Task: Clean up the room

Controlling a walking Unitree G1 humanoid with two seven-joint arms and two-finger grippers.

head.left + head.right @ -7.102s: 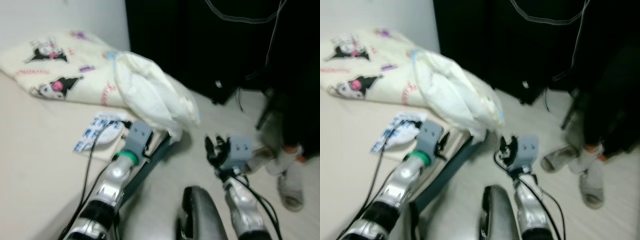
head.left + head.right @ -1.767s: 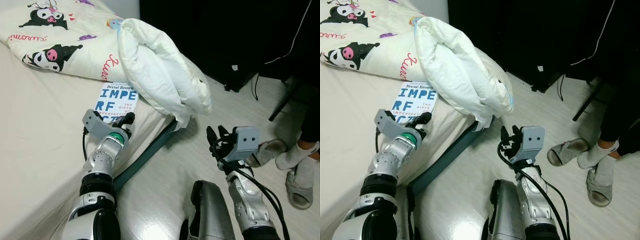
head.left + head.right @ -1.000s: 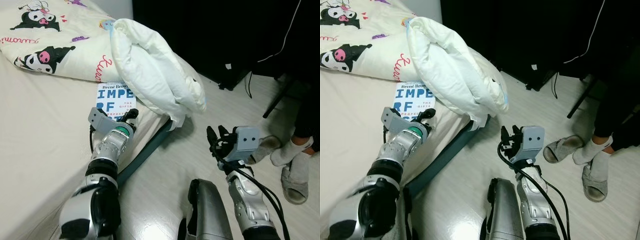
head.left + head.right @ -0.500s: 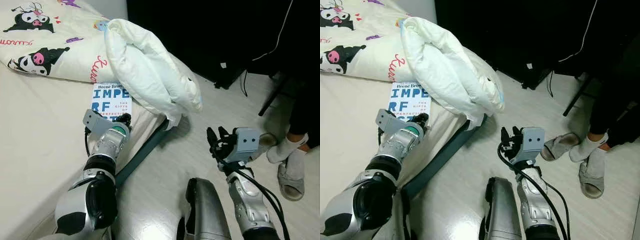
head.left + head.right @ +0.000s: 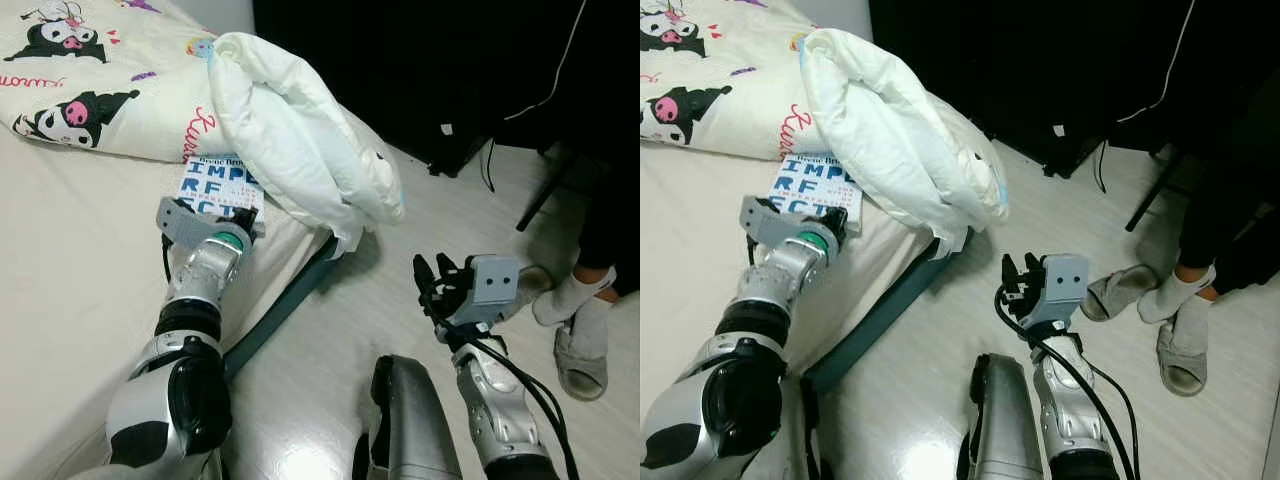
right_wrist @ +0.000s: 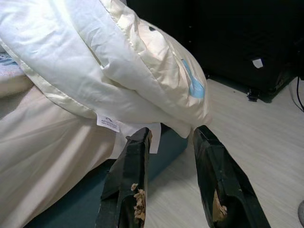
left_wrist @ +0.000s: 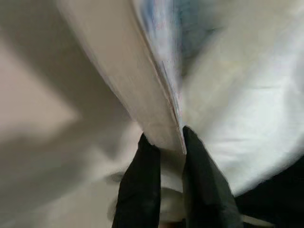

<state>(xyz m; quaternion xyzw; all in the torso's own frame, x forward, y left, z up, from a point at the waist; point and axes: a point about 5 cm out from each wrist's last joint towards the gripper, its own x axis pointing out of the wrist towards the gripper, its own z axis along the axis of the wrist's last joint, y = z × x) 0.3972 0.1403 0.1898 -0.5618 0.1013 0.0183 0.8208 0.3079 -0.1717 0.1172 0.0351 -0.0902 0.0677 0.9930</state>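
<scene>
The left claw [image 7: 164, 142] pinches the book [image 5: 213, 185] by its near edge on the bed [image 5: 70, 270]. The book's long axis runs away toward the quilt [image 5: 290, 140]. The right claw [image 6: 173, 142] hangs wide, farther off

The 2 head views look down and forward from above the robot's arms, taking in the bed [image 5: 60, 290], the folded quilt [image 5: 290, 140] hanging over its edge, the book [image 5: 810, 185] and the pale floor [image 5: 320, 400]. Both share this scene, the right eye's shifted slightly sideways.

The left wrist view sits very close to the book's edge [image 7: 156, 90], looking along 2 black fingers [image 7: 142, 185], blurred.

The right wrist view looks from low over the floor, across its fingers [image 6: 130, 185], toward the quilt [image 6: 109, 61] and bed frame [image 6: 90, 190], nearer than the head views.
</scene>
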